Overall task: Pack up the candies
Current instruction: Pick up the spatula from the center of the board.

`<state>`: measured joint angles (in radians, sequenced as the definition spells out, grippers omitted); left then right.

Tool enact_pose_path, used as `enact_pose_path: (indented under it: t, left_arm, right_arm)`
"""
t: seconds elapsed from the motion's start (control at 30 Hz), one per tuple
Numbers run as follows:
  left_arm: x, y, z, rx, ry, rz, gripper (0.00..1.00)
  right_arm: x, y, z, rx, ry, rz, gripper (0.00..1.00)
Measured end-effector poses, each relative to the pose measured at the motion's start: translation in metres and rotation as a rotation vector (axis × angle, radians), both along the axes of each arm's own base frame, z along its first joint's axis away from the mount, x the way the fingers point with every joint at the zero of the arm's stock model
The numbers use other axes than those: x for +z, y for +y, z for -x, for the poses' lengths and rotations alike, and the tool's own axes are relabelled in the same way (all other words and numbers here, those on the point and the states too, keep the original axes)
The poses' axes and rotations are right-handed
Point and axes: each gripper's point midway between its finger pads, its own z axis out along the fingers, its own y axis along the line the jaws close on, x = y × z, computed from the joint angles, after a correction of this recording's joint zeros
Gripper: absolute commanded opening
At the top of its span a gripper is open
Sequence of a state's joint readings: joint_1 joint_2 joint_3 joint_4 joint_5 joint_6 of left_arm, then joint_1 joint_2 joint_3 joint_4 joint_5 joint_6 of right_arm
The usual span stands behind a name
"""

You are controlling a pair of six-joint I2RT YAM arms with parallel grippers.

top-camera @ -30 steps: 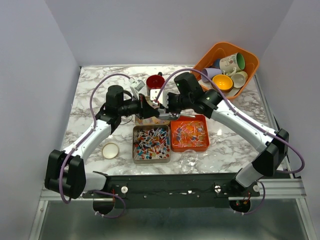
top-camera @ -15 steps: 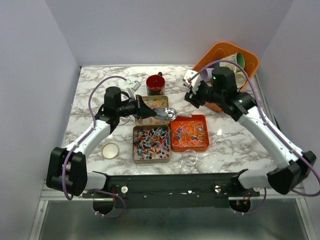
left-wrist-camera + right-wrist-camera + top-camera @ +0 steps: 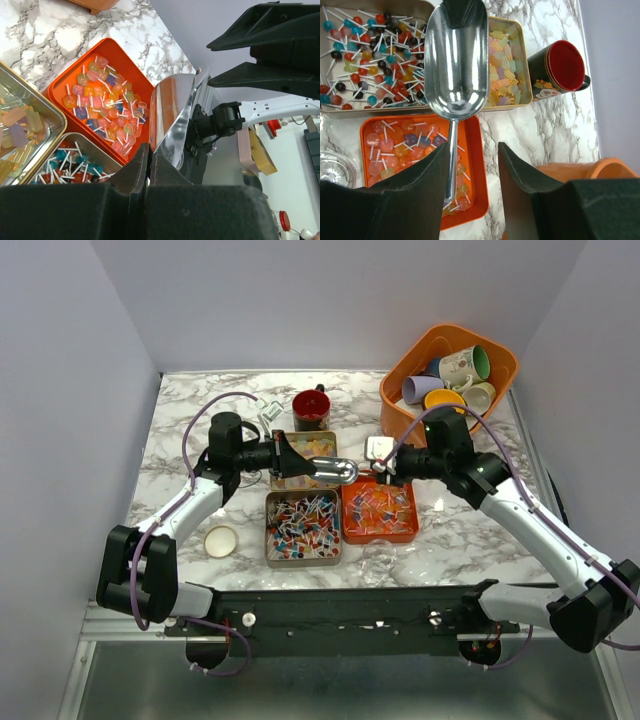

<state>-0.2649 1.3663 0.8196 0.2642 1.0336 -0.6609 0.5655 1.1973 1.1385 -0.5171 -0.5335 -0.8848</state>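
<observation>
My left gripper (image 3: 300,462) is shut on the front rim of a shiny metal scoop (image 3: 335,470) and holds it level above the trays. The scoop (image 3: 455,60) is empty. Its thin handle (image 3: 451,160) lies just inside the left finger of my open right gripper (image 3: 472,172), untouched as far as I can tell. The candies fill three containers: red, blue and white lollipops (image 3: 300,525) in a silver tin, pale clear-wrapped lollipops (image 3: 380,508) in an orange tray (image 3: 479,165), and pastel squares (image 3: 502,65) in a gold tin. In the left wrist view my left gripper (image 3: 149,150) pinches the scoop (image 3: 172,115).
A red mug (image 3: 311,408) stands behind the gold tin. An orange basket (image 3: 395,390) of mugs sits at the back right. A white lid (image 3: 220,540) lies front left, and a clear glass bowl (image 3: 378,560) sits near the front edge.
My right arm has swung from the orange basket back down to the scoop's handle over the orange tray. My left gripper still holds the scoop in about the same place.
</observation>
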Motion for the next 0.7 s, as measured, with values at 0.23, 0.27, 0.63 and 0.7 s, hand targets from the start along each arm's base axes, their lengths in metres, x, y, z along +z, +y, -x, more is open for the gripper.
enact_pose_path:
  t: [0.23,0.27,0.63,0.7]
  left_arm:
    - [0.001,0.001,0.001,-0.004,0.004,0.004,0.0]
    - [0.001,0.001,0.001,-0.003,0.004,0.004,0.0]
    - [0.001,0.003,-0.001,0.004,0.025,0.011,0.0]
    - [0.0,0.003,-0.002,0.004,0.031,0.011,0.0]
  right_arm:
    - [-0.011,0.005,-0.001,0.086,-0.044,0.043,0.42]
    - [-0.012,0.006,-0.001,0.097,-0.05,0.048,0.41]
    - [-0.028,0.007,0.008,0.151,-0.049,0.088,0.47]
    - [-0.031,0.009,0.009,0.153,-0.042,0.096,0.45]
